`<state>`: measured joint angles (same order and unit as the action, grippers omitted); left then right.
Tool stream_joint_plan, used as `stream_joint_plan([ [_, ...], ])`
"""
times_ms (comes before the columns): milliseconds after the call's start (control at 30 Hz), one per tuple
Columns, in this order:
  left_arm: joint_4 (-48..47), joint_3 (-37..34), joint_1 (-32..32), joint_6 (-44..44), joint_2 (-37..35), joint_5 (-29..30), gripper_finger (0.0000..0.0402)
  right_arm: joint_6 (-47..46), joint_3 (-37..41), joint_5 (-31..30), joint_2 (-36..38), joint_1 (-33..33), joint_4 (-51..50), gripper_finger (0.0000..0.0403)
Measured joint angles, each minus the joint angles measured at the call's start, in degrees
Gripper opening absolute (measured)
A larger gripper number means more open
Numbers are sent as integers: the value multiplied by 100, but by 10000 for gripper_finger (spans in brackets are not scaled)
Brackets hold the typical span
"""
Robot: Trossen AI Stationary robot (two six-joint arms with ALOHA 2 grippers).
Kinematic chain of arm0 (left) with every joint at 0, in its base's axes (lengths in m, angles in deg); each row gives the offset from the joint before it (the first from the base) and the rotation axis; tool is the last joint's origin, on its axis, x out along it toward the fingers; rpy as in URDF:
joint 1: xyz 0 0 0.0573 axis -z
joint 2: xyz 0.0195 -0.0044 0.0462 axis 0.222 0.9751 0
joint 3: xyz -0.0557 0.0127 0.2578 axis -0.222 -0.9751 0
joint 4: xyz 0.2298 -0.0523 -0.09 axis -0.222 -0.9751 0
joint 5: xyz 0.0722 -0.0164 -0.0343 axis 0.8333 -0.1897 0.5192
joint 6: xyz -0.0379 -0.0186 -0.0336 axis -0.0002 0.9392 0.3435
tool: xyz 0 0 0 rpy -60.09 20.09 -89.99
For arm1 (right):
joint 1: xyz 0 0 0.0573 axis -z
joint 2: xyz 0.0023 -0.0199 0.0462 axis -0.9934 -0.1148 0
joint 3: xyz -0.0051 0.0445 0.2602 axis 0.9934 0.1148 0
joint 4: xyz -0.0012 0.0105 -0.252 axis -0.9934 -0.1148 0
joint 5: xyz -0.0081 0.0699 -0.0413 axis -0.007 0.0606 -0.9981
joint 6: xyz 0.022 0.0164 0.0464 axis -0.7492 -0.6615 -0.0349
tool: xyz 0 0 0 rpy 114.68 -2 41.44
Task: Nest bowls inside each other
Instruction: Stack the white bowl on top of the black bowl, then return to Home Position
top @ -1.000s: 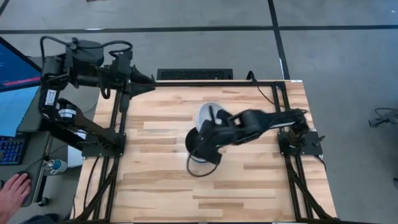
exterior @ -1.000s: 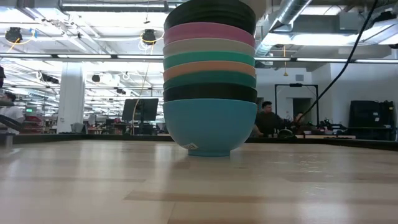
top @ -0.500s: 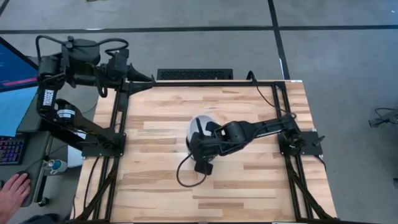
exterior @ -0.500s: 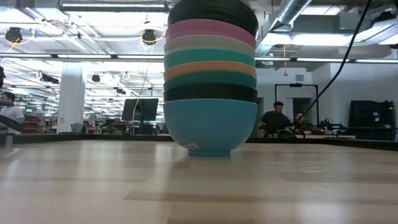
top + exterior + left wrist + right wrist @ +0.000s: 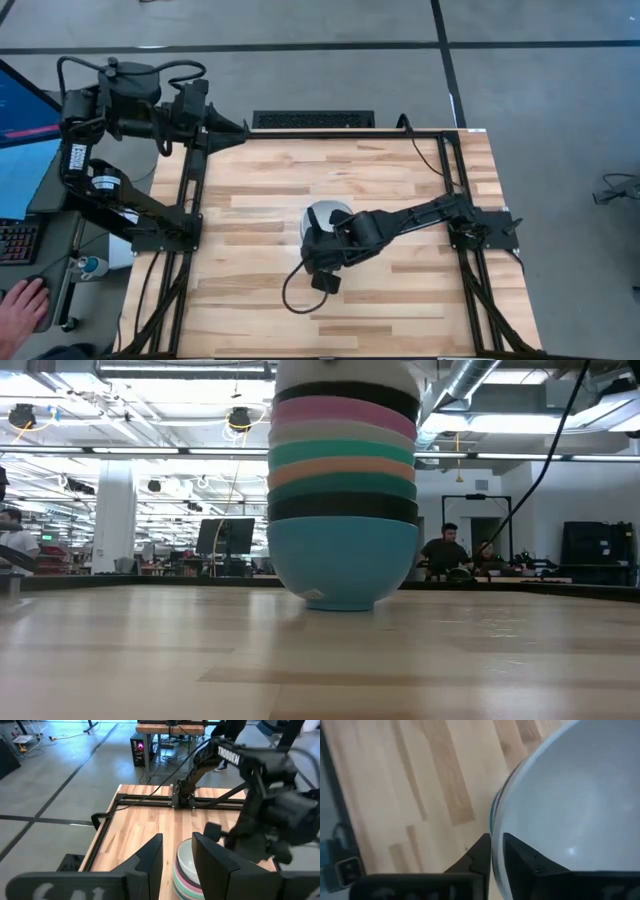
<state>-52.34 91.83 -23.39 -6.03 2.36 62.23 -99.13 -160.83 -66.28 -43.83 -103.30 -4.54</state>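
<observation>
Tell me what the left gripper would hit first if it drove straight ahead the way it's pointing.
Probably the stack of bowls: in the left wrist view it sits dead ahead between the left gripper fingers, though depth is hard to judge.

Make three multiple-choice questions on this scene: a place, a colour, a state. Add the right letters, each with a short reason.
1. Where on the table does the stack of bowls stand? A) near the middle B) at a front corner C) at the back edge
2. What colour is the lowest bowl? A) orange B) cyan C) pink
3. The right gripper has its jaws: A) open over bare wood B) opening around the rim of the top white bowl C) holding a black bowl
1 A: the high view shows it. 2 B: the low view shows cyan on the wood. 3 B: the rim sits between the jaws. The left gripper waits off the back left corner.
</observation>
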Motion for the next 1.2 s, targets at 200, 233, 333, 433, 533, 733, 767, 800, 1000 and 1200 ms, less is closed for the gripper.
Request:
stream_joint_plan([
  [200,-1,0,2,8,2,-18,96,-56,16,240,-212,231,-67,100],
  [233,-2,0,2,8,2,-18,96,-56,8,234,-200,261,-56,105],
  [333,-2,0,1,5,2,-17,96,-31,9,235,-195,375,-60,119],
  [433,-23,0,2,-18,2,-16,96,-55,10,239,-120,472,-33,127],
  [533,-53,0,1,-29,2,-15,96,-54,17,266,-24,502,-18,130],
  [733,-60,0,0,-207,2,-276,96,-8,12,426,157,447,-65,126],
  [767,-43,0,1,-217,2,-282,96,-6,-6,513,175,445,-38,126],
  [800,-45,0,2,-227,2,-269,96,23,-12,638,207,453,-63,126],
  [1000,-104,0,0,-301,-21,181,96,93,17,1477,765,465,-111,125],
  [1200,-131,2,0,165,-63,314,96,-247,-2,1606,1703,460,229,125],
])
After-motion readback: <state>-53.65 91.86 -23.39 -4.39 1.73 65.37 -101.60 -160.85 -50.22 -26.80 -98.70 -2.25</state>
